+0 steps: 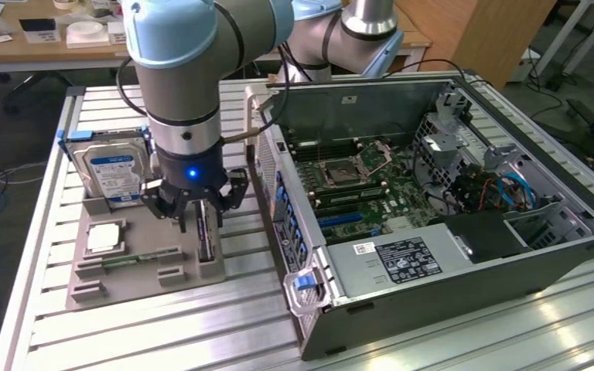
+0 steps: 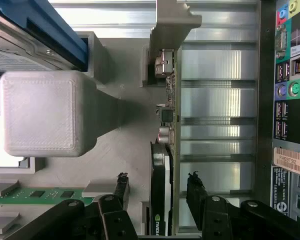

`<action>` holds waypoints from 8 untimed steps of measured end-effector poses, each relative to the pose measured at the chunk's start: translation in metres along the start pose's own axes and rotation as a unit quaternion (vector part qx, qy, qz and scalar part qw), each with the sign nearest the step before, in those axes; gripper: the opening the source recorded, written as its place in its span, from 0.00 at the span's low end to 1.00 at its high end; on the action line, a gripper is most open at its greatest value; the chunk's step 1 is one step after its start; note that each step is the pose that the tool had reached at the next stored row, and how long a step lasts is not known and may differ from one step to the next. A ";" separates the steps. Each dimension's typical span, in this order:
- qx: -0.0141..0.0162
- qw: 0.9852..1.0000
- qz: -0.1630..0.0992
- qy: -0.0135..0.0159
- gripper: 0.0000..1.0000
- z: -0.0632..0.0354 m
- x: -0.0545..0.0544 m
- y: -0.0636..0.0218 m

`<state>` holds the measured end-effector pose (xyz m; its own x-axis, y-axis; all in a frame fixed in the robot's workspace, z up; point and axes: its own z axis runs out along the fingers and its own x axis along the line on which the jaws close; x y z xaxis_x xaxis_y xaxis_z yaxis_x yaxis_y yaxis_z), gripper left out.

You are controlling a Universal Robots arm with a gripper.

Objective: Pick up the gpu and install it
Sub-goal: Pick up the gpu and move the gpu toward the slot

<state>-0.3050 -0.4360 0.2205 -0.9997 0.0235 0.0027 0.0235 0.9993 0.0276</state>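
The gpu (image 1: 207,246) is standing on its long edge in a slot of the gray holder (image 1: 137,287), just beside the open pc case (image 1: 452,232), on the exterior view's left of it. The gripper (image 1: 202,220) is hanging right over the card w/ its jaws spread. In the wrist view the fingers (image 2: 121,192) are sitting one on each side of the gpu (image 2: 160,165) w/ a gap to it, so it's gripping nothing yet.

Card is prob. light and stiff but fragile, w/ a bare board and small parts along the edge. The safest hold seems to be the flat faces around mid-length, on the black cover. It's thin, so it may be tilting in a loose pinch.

Around it, a hard drive (image 1: 111,174) is standing upright nearby in the same holder, w/ a silver chip (image 1: 104,237) and a memory stick (image 1: 132,259) lying further along. The case's port panel (image 2: 290,100) is running close alongside. The slot's end post (image 2: 172,22) is hugging one end of the card, so sideways room looks tight.
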 end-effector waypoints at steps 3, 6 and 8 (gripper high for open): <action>0.000 1.000 0.000 0.000 0.59 0.0000 0.000 0.0000; 0.000 1.000 0.000 0.000 0.59 0.0000 0.000 0.0002; 0.000 1.000 0.000 0.000 0.59 0.0002 0.000 0.0039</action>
<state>-0.3050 -0.4320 0.2204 -0.9997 0.0237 0.0027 0.0237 0.9993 0.0276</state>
